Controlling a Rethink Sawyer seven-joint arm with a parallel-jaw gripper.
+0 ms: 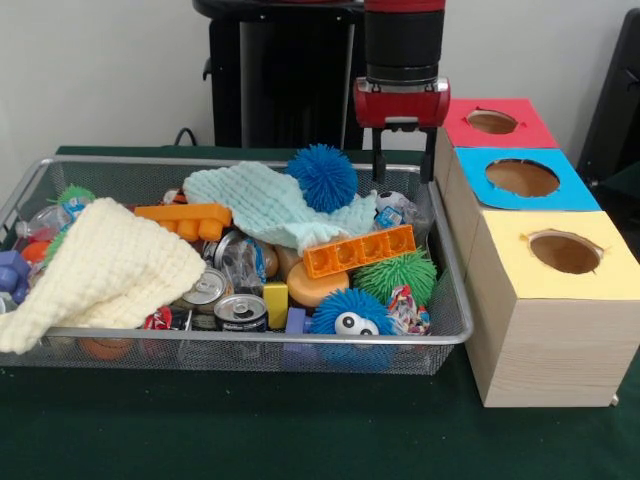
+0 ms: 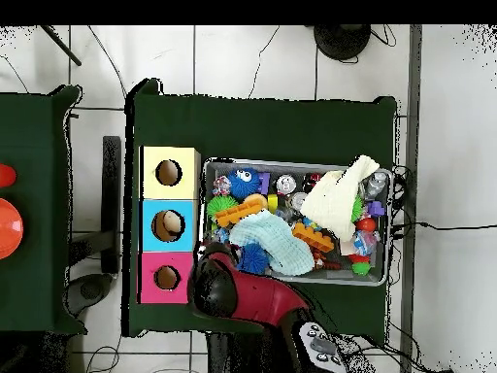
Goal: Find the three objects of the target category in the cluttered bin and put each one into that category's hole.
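Note:
The wire-mesh bin [image 1: 452,335] is full of clutter; it also shows in the overhead view [image 2: 291,163]. My gripper [image 1: 403,172] hangs open and empty over the bin's far right corner, beside the red-topped box [image 1: 520,135]. Just left of it, a blue spiky ball [image 1: 322,177] rests on a pale blue cloth [image 1: 262,205]. Below are an orange brick [image 1: 358,250], a green spiky ball [image 1: 397,275] and a blue spiky ball with eyes [image 1: 350,312]. In the overhead view the arm [image 2: 243,291] hides the gripper.
Three wooden boxes with holed tops stand right of the bin: red, blue [image 1: 480,175] and yellow [image 1: 515,250]. A cream cloth [image 1: 105,270] covers the bin's left part. Cans [image 1: 240,312], a second orange brick [image 1: 185,218] and a yellow block [image 1: 275,300] lie among the clutter.

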